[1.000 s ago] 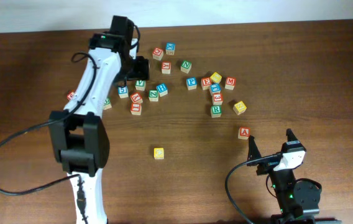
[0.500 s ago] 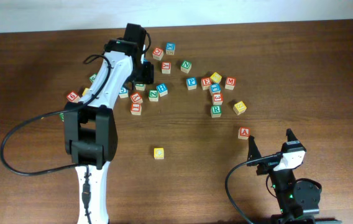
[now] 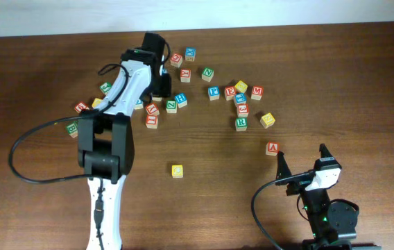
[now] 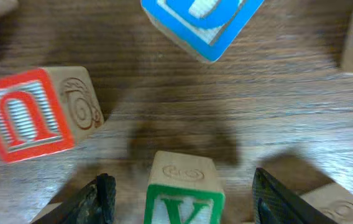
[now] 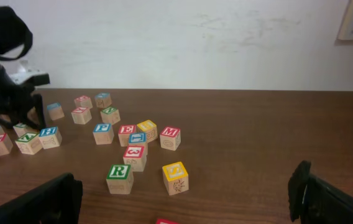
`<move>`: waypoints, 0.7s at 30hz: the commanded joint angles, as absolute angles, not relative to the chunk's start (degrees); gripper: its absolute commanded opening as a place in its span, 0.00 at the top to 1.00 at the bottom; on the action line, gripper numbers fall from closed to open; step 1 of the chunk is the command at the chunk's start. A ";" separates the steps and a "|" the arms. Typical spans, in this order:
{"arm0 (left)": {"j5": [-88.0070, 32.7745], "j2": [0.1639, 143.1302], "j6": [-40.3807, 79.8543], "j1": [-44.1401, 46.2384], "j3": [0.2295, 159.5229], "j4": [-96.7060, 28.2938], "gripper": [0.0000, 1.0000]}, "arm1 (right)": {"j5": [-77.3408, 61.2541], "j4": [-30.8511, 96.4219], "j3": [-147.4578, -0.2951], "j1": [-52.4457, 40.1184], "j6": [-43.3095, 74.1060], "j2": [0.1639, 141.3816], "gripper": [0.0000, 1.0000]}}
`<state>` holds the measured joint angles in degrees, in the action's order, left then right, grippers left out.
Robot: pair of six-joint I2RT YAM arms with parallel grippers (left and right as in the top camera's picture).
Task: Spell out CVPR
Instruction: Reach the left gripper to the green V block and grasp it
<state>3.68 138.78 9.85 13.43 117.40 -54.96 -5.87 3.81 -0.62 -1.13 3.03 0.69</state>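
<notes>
My left gripper (image 3: 159, 86) is open and reaches into the block cluster at the far left-centre. In the left wrist view its fingers (image 4: 183, 202) straddle a green V block (image 4: 183, 194) with a gap on each side. The V block is hidden under the gripper in the overhead view. A green R block (image 3: 241, 123) and a blue P block (image 3: 213, 92) lie in the right cluster; both show in the right wrist view, the R block (image 5: 119, 177) and the P block (image 5: 103, 132). A lone yellow block (image 3: 177, 170) sits at the centre front. My right gripper (image 3: 302, 158) is open and empty.
A red block (image 4: 24, 115) and a blue block (image 4: 201, 18) lie close to the V block. A red A block (image 3: 272, 148) sits just left of my right gripper. Several more blocks lie left of my left arm, such as a red one (image 3: 80, 107).
My left arm has swung right, uncovering blocks on its left, and its gripper has come down over the V block. The right arm has not moved.
</notes>
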 commanded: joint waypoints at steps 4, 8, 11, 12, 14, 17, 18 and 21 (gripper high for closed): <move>4.34 139.41 9.52 13.34 117.95 -54.46 0.50 | -5.78 4.12 -0.32 -0.58 3.44 0.32 0.02; 4.32 139.41 9.52 13.34 117.95 -54.26 0.53 | -5.78 4.12 -0.32 -0.58 3.44 0.32 0.02; 4.32 139.41 9.52 13.34 117.95 -54.28 0.66 | -5.78 4.12 -0.32 -0.58 3.44 0.32 0.02; 4.34 139.41 9.52 13.34 117.95 -54.26 0.66 | -5.78 4.12 -0.32 -0.58 3.44 0.32 0.02; 4.34 139.41 9.52 13.34 117.95 -54.28 0.72 | -5.78 4.12 -0.32 -0.58 3.44 0.32 0.02; 4.32 139.39 9.52 13.34 117.95 -54.30 0.74 | -5.78 4.12 -0.32 -0.58 3.44 0.32 0.02; 4.32 139.39 9.52 13.34 117.97 -54.50 0.75 | -5.78 4.12 -0.32 -0.58 3.44 0.32 0.02; 4.32 139.39 9.54 13.34 117.97 -54.76 0.77 | -5.78 4.12 -0.32 -0.58 3.44 0.32 0.02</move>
